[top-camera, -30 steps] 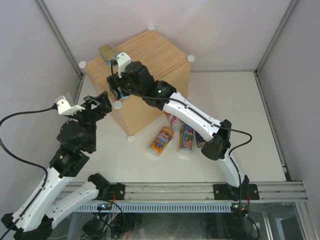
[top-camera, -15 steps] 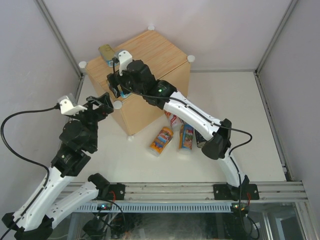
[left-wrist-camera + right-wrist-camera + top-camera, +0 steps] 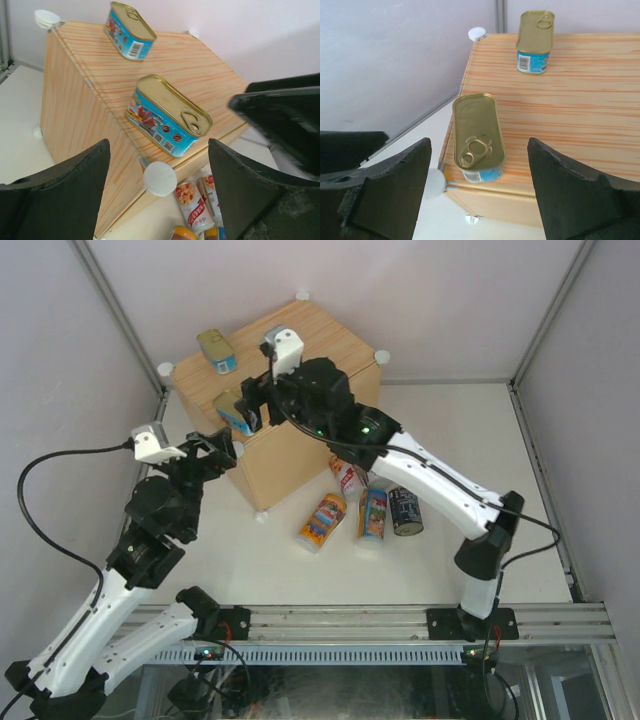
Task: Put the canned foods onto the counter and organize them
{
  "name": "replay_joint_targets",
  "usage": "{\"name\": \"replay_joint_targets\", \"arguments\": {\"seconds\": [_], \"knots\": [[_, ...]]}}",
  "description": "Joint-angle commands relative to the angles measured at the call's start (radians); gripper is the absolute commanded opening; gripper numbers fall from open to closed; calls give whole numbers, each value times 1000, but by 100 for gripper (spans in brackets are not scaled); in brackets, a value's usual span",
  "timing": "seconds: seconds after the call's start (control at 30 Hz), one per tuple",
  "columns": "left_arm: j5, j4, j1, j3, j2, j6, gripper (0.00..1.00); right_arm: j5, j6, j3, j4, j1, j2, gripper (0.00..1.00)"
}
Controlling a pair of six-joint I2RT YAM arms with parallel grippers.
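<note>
On the counter (image 3: 318,348), a light-wood box, lie two flat gold-topped tins. One tin (image 3: 215,347) is at the far left corner, the other (image 3: 232,410) at the near left edge. My right gripper (image 3: 256,400) hangs open just right of the near tin (image 3: 477,134) and is not touching it. My left gripper (image 3: 222,448) is open just left of the counter's front corner, facing that tin (image 3: 167,114). On the table in front lie a red-white can (image 3: 347,478), an orange can (image 3: 322,521), a blue can (image 3: 373,515) and a short dark can (image 3: 405,510).
White round knobs (image 3: 160,178) stick out at the counter's corners. Much of the counter top (image 3: 580,95) right of the tins is bare wood. Grey walls with metal rails stand close on the left, behind and to the right.
My right gripper has opened and drawn back to the right, leaving the near tin uncovered on the counter's edge. The left arm has shifted slightly right.
</note>
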Motion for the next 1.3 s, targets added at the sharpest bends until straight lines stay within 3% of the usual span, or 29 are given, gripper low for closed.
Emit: {"name": "replay_joint_targets", "arguments": {"seconds": [0.0, 0.2, 0.43, 0.63, 0.87, 1.27], "knots": [[136, 15, 5, 41, 29, 49, 81, 49, 21, -144, 180, 2, -203, 77], [201, -48, -12, 123, 106, 95, 77, 76, 47, -402, 289, -27, -416, 76], [71, -118, -71, 210, 212, 82, 79, 71, 79, -602, 345, -69, -572, 76], [-72, -195, -149, 321, 320, 91, 80, 45, 100, -679, 362, -101, -626, 76], [-202, -272, -167, 403, 421, 112, 81, 9, 125, -740, 381, -141, -668, 76], [-260, -271, -154, 437, 482, 195, 81, -18, 145, -774, 398, -177, -679, 76]]}}
